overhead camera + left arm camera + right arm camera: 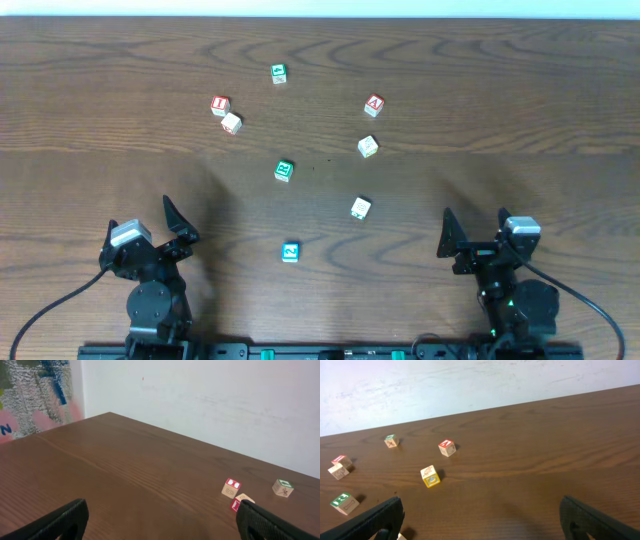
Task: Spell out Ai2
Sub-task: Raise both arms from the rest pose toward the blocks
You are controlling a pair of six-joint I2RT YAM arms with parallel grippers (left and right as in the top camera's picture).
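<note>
Several letter blocks lie scattered on the brown table (500, 90). A red block with an A (374, 104) is at the back right; it also shows in the right wrist view (447, 447). A red block with an I (220, 105) touches a pale block (232, 123) at the back left. A green block (284, 170) lies mid-table; I cannot read its face. My left gripper (178, 225) (162, 525) is open and empty at the front left. My right gripper (473, 225) (482, 522) is open and empty at the front right.
Another green block (279, 73) lies at the back. A yellow block (368, 146) and a pale block lie right of centre, and a blue block lies in front. A white wall (210, 400) stands behind the table.
</note>
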